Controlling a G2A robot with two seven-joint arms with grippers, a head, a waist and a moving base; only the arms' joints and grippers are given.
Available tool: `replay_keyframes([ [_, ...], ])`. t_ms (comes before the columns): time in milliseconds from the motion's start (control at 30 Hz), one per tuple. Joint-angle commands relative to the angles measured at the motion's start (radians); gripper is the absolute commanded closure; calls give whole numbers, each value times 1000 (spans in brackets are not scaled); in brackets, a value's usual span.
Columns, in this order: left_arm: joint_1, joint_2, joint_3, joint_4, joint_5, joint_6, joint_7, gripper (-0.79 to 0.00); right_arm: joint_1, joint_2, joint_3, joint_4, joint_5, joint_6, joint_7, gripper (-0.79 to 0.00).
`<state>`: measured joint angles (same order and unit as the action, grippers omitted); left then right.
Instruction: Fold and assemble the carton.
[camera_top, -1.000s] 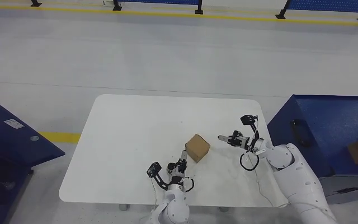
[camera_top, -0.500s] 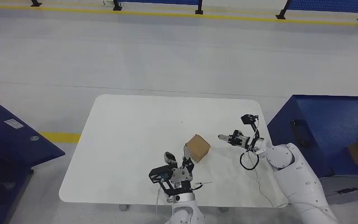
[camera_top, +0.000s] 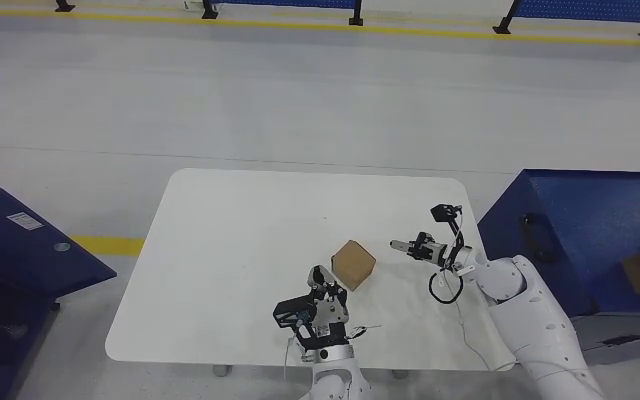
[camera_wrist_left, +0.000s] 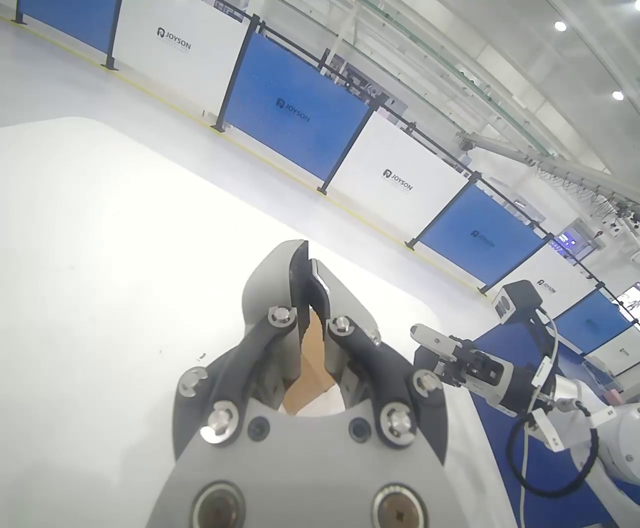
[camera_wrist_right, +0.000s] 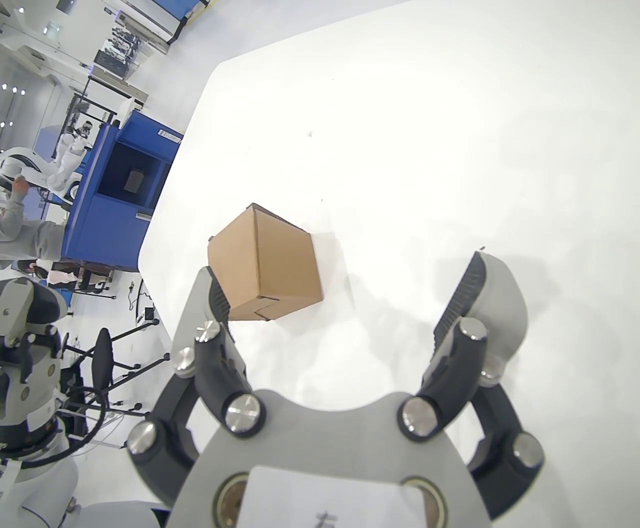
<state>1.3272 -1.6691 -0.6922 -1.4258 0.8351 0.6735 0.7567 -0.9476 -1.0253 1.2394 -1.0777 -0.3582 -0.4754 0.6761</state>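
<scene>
Seen from the left wrist, most of the carton (camera_wrist_left: 311, 357) is hidden behind the left gripper (camera_wrist_left: 306, 259). A sliver of brown card shows through the gap below its fingers, whose dark pads are pressed together at the tips with nothing between them. Those tips do not touch the box. From above, the gripper sits just beside the carton's near corner. The right wrist view gives the box almost whole — one lower corner is covered by a finger of the right gripper (camera_wrist_right: 345, 274). It is a small cube of plain matt cardboard with sharp creases, its flaps folded in and a tucked seam along one bottom edge. It rests on the smooth white table (camera_top: 240, 260), toward the near right part, between the two grippers. The right gripper's ribbed fingers are spread wide and empty, near the carton but apart from it.
</scene>
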Motion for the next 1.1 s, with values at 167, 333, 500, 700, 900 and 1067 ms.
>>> replay_keyframes([
  [167, -138, -20, 73, 64, 277, 23, -123, 0, -6, 8, 44, 12, 12, 51, -22, -785],
  [333, -258, -54, 119, 138, 393, 29, -225, 0, -5, 13, 58, 21, 23, 59, 2, -785],
  [500, -333, -89, 144, 198, 436, 13, -326, 0, -5, 13, 58, 21, 23, 59, 2, -785],
  [700, -342, -93, 153, 199, 466, 5, -306, 0, -5, 13, 58, 21, 23, 59, 2, -785],
  [900, -342, -93, 153, 199, 466, 5, -306, 0, -5, 13, 58, 21, 23, 59, 2, -785],
  [1067, -345, -90, 156, 217, 489, -47, -331, 0, -5, 13, 58, 21, 23, 59, 2, -785],
])
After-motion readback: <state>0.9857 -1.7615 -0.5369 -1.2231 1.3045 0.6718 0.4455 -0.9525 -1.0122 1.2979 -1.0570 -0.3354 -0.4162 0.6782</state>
